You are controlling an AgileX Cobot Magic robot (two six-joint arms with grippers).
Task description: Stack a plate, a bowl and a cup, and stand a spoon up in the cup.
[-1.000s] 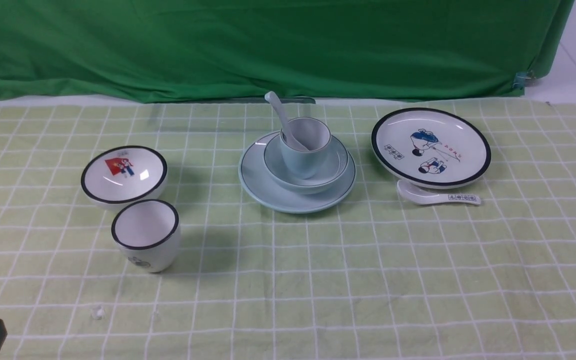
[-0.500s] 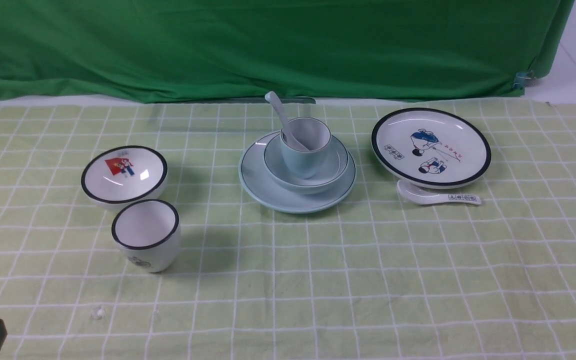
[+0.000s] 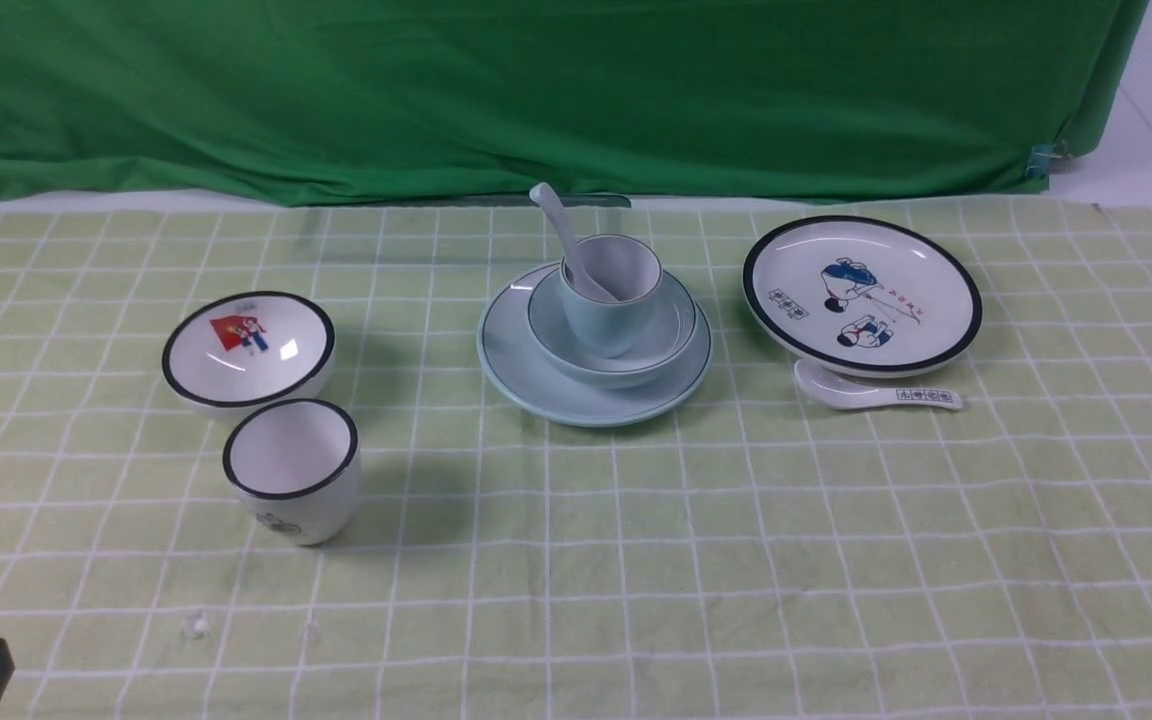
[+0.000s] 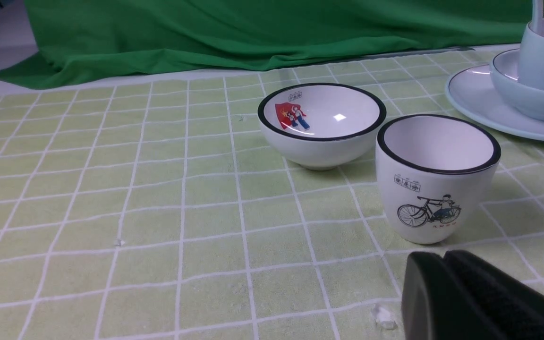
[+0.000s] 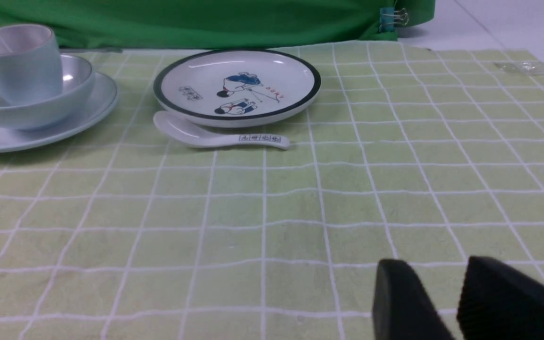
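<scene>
Risk: the pale ceramic spoon leans in the blue-green cup; a nudge tips it. Left pincer closed, right pincer apart, both empty.

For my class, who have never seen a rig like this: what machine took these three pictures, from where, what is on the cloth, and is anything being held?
It is a two-armed robot. One camera sits between the arms looking forward; one sits on each wrist. On the checked cloth, the plate carries the bowl, the cup stands in the bowl, and the spoon leans in the cup. A picture bowl, picture cup, picture plate and lettered spoon lie around. The left gripper is shut, the right gripper slightly open; both hold nothing.
</scene>
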